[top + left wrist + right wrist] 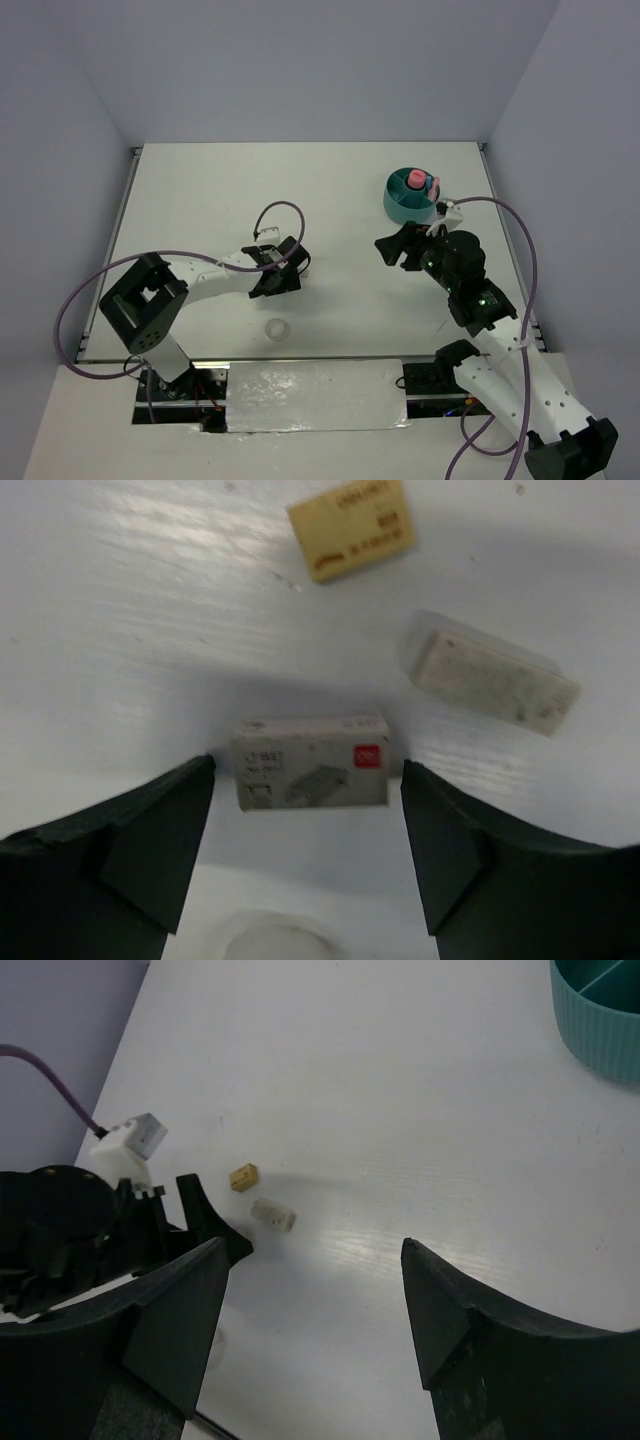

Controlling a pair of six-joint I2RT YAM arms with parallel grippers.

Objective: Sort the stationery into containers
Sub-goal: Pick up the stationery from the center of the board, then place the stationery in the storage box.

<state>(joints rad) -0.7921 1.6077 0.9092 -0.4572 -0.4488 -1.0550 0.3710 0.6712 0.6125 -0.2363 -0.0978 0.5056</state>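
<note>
My left gripper (307, 780) is open, low over the table, with a white box with a red logo (312, 761) lying between its fingertips. A white block (492, 675) and a tan block (350, 528) lie just beyond it. A clear ring (276, 328) lies on the table nearer the arm bases. The teal organizer (398, 204) stands at the back right with a pink tube (418, 180) in it. My right gripper (390, 252) is open and empty, in the air left of the organizer. The right wrist view shows the tan block (243, 1176) and white block (272, 1215).
The left arm's purple cable (285, 208) loops above its wrist. The organizer's rim (600, 1020) shows at the top right of the right wrist view. The left gripper (205, 1222) shows at the left of that view. The table's right edge (500, 215) runs close to the organizer.
</note>
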